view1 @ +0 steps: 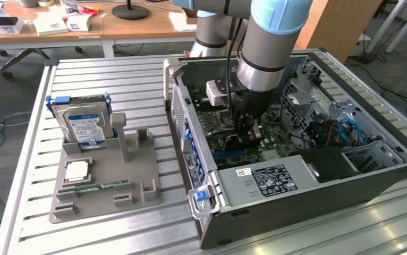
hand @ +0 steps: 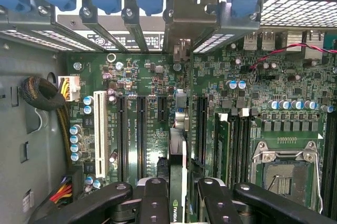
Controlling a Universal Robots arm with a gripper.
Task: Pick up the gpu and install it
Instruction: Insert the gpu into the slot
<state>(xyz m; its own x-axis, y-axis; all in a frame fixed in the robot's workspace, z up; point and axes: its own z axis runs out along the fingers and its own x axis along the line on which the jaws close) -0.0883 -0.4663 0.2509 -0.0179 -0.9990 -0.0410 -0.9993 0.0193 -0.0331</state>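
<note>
One hand (hand: 176, 195) clamps the gpu (hand: 178, 161) edge-on, low inside the computer case (view1: 303, 191), just above the motherboard (hand: 131, 76). Install step underway. Next needs the card aligned with the slot beneath, bracket toward the rear.

A lab or workshop: an open computer case (view1: 296, 159) on a slatted metal table (view1: 118, 228), desks (view1: 83, 26) behind
</note>
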